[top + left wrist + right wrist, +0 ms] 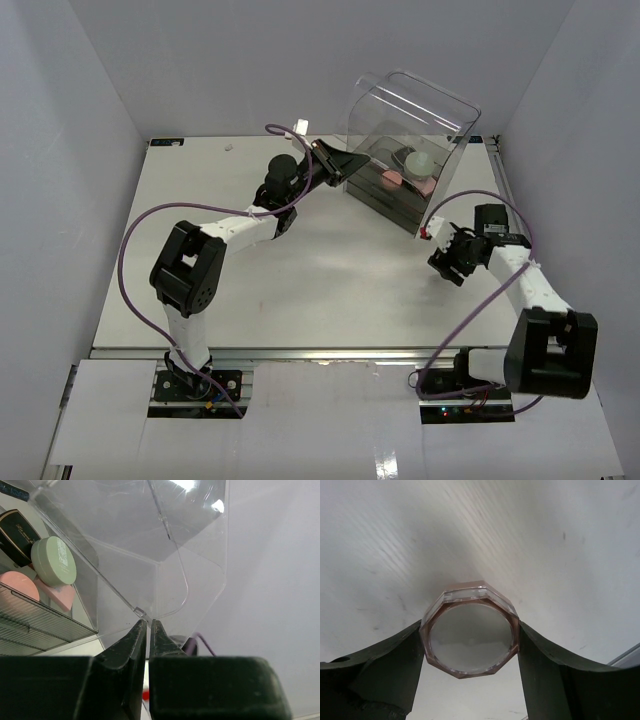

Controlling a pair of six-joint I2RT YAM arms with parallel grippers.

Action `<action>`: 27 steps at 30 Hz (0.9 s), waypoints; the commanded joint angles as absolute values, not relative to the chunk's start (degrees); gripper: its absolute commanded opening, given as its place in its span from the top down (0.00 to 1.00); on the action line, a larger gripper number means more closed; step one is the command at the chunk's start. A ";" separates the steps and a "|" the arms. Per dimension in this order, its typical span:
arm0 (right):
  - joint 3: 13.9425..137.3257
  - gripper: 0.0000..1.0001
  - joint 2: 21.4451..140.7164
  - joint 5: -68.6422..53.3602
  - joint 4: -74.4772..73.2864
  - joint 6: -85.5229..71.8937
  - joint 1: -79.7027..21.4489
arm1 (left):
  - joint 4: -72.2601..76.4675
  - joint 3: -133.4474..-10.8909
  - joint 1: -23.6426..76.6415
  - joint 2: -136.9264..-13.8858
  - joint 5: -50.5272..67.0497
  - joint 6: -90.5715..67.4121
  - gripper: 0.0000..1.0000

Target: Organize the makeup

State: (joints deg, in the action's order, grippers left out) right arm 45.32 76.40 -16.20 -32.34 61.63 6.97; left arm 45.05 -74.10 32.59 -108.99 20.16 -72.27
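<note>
Held item: an octagonal compact (469, 645) with a clear lid and a rose-brown rim, above bare desk (300, 280) at about 3 o'clock.
Right tool (469, 630): open only as wide as the compact, one finger on each of two opposite flat sides.
Left tool (148, 627): closed to a thin slit and apparently pinching the lower edge of the clear box (420, 105), which sits tilted at about 1 o'clock.
Already stored: a pale green compact (54, 560), a pink compact (17, 585), a flat pink square (57, 596) and a black compact (17, 532) lie together on a ribbed shelf inside the box.
Handling: the octagonal compact is probably light, rigid and slick, and its lid could crack or scuff.
Where to hold: the flat facets at mid-height, as now; corners would likely let it twist out.
Box: its thin, glossy wall may flex or slip in a narrow pinch.
</note>
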 commanded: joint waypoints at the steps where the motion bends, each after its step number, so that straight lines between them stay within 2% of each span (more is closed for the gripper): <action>1: 45.56 0.83 65.10 -15.11 -34.78 65.12 -8.29 | 47.20 -77.55 31.90 -105.39 19.60 -72.01 0.93; 6: 49.59 0.84 64.01 -5.32 -33.28 62.74 -26.30 | 47.53 -78.11 31.82 -105.75 19.69 -72.83 0.93; 11: 49.87 0.84 68.07 13.80 -24.48 64.32 -37.25 | 47.16 -79.04 31.64 -105.82 19.88 -73.14 0.93; 14: 51.62 0.84 72.98 24.74 -16.13 65.86 -40.18 | 47.01 -79.63 31.55 -105.74 19.95 -73.14 0.93; 18: 53.31 0.85 76.62 31.92 -6.07 71.03 -40.93 | 46.69 -80.05 31.49 -105.73 19.95 -73.45 0.93; 27: 51.62 0.83 79.36 39.12 13.30 85.45 -41.04 | 46.18 -81.25 31.46 -106.52 20.06 -73.48 0.93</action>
State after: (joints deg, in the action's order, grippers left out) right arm 50.26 78.66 32.47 -2.32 76.07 -40.64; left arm 44.89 -78.42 31.97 -108.99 20.62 -73.56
